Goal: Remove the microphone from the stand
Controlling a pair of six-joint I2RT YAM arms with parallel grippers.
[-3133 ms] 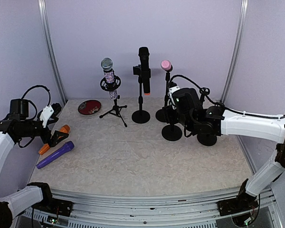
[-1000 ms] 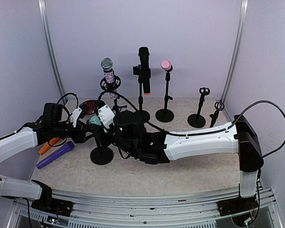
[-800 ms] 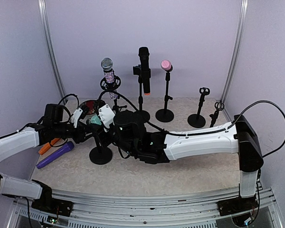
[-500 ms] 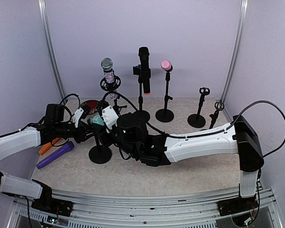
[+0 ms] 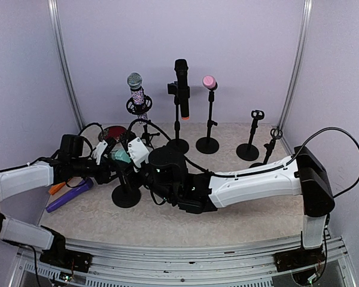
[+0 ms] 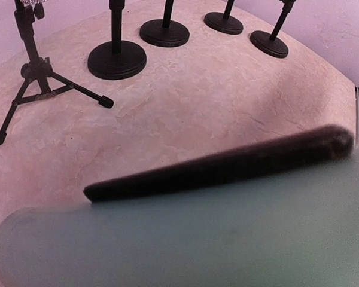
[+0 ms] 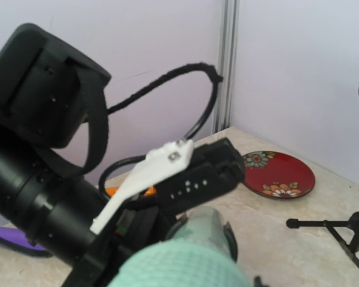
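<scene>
Nothing readable is showing anywhere I'm looking: no lettering, brand or number is appearing, not even on the mint-green microphone (image 5: 121, 156).

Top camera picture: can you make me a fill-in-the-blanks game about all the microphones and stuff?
The microphone lying flat beside the orange one is ____. The plate is coloured ____. The stand at the front holds a mint-green ____. At the back, the rightmost microphone has a ____ head.
Missing words: purple, red, microphone, pink.
</scene>
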